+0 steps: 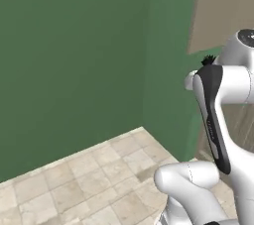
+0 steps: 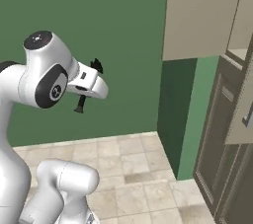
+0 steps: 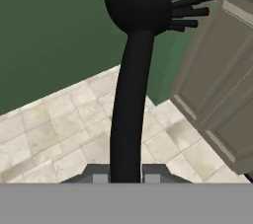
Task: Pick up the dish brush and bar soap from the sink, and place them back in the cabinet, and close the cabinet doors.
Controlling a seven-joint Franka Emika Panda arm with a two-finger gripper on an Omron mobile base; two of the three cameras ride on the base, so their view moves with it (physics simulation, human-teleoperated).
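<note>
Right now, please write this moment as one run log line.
gripper: shut on dish brush | brush: raised, bristly head away from hand | cabinet: door open, ahead on right | floor: tiles

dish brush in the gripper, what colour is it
All black, handle and bristles alike. The dish brush shows best in the hand view.
</note>
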